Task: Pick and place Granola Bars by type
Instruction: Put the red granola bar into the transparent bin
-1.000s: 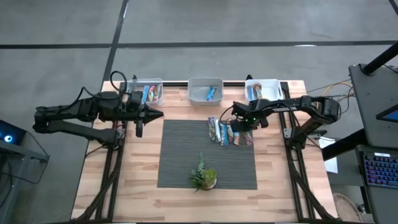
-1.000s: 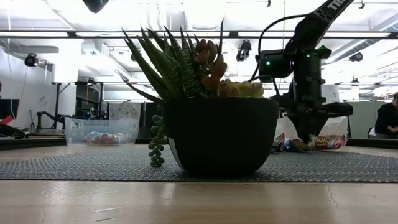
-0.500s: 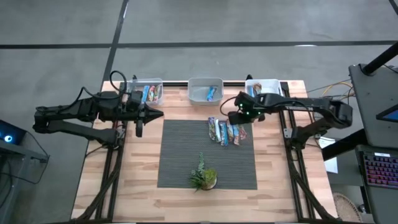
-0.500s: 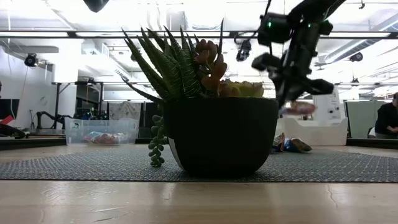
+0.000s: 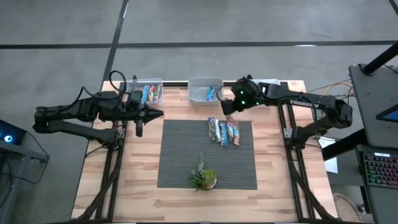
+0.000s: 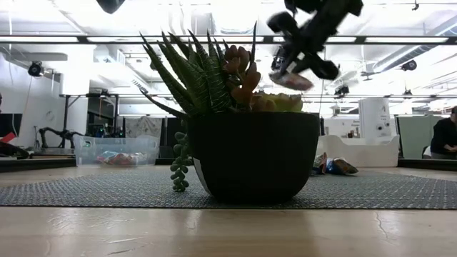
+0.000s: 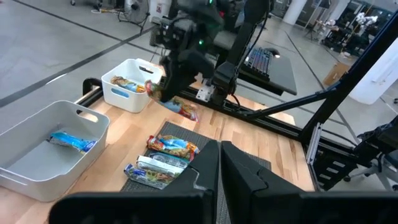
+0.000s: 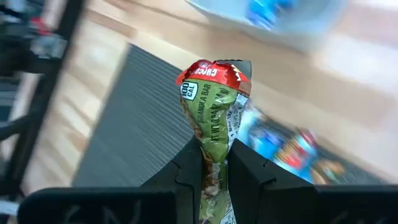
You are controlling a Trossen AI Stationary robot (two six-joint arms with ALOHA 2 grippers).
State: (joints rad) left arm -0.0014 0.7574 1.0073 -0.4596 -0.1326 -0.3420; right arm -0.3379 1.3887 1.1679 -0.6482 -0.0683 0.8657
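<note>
Even, bright overhead lighting; shadows on the wooden surface (image 5: 186, 193) are soft and faint. In the low view, ceiling strip lights (image 6: 178, 39) glare at 12 o'clock, leaving the plant pot (image 6: 253, 157) a dark silhouette. Right wrist view: background streaked by motion blur, the green wrapper (image 8: 213, 118) sharp.

Your right gripper (image 5: 229, 116), clamped on red-green granola bar (image 8: 214, 118), has lifted off mat (image 5: 180, 155) pile, swung toward middle bin (image 5: 200, 83). One bar fewer in row (image 5: 224, 132).
</note>
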